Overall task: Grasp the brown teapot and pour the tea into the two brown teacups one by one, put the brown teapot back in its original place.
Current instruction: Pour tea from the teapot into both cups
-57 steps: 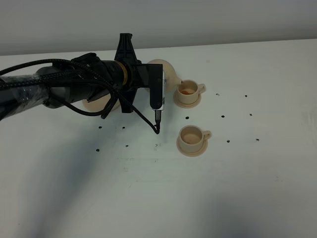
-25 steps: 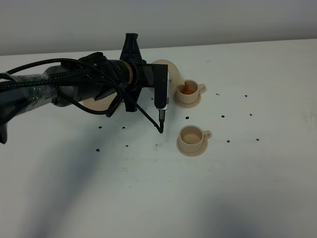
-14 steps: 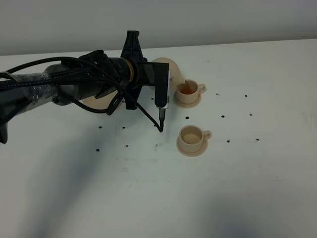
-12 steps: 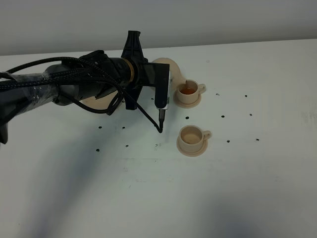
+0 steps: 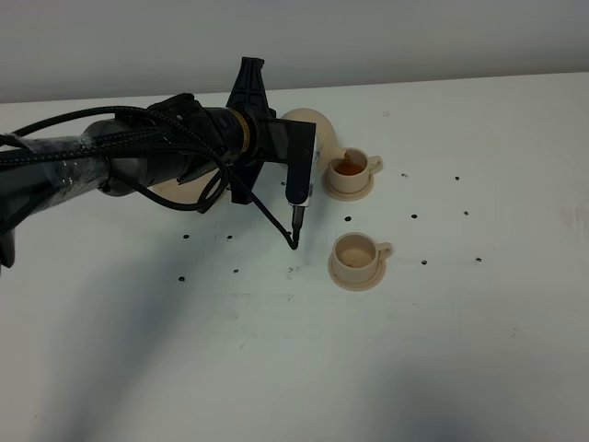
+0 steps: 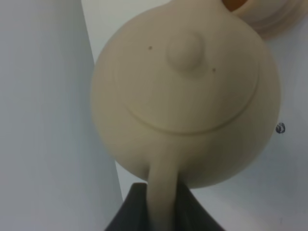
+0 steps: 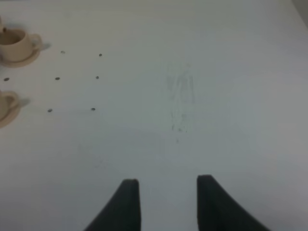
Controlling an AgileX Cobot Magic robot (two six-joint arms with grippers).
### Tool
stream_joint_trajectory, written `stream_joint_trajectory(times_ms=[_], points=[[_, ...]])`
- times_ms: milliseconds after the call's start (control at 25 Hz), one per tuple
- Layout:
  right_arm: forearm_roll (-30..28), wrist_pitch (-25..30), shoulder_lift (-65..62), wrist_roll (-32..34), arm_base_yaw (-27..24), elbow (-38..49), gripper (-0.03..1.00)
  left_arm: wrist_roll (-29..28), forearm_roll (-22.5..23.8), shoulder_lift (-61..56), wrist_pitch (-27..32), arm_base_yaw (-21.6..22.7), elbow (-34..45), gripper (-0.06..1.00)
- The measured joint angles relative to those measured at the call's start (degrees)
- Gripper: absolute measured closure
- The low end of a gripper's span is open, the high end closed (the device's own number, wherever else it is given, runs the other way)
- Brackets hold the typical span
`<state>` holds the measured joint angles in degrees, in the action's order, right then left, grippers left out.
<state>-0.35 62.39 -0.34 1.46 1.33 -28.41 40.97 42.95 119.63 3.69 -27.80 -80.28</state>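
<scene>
the left arm (image 5: 120, 166) reaches in from the left, stretched low across the worktop (image 5: 460, 322), its wrist rolled over. the left jaws are clamped on the loop handle of the brown teapot (image 5: 311, 129), which is held tipped, spout down toward the far teacup (image 5: 348, 169). that cup sits on its small saucer with orange-brown tea (image 5: 345, 168) in it. the near teacup (image 5: 354, 255), on its own saucer, shows only its pale inside. a wider saucer (image 5: 175, 195) lies partly hidden under the arm, left of the cups. the left wrist view shows the knobbed lid seated on the teapot (image 6: 185, 96). only the right wrist view shows the right jaws, apart over bare worktop, well right of both cups.
</scene>
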Motion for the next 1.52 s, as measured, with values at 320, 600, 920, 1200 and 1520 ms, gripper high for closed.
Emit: stream_joint_trajectory(times_ms=[320, 600, 920, 1200, 1520], points=[[0.00, 0.00, 0.00, 0.00, 0.00, 0.00, 0.66, 2.38, 0.00, 0.00, 0.00, -0.05, 0.00, 0.86], [0.00, 0.00, 0.00, 0.00, 0.00, 0.00, 0.66, 2.88, 0.17, 0.00, 0.01, -0.05, 0.00, 0.86], [0.00, 0.00, 0.00, 0.00, 0.00, 0.00, 0.66, 2.99, 0.17, 0.00, 0.06, -0.05, 0.00, 0.86], [0.00, 0.00, 0.00, 0.00, 0.00, 0.00, 0.66, 3.11, 0.37, 0.00, 0.45, 0.07, -0.07, 0.86], [0.00, 0.00, 0.00, 0.00, 0.00, 0.00, 0.66, 3.29, 0.37, 0.00, 0.46, 0.51, -0.12, 0.86]])
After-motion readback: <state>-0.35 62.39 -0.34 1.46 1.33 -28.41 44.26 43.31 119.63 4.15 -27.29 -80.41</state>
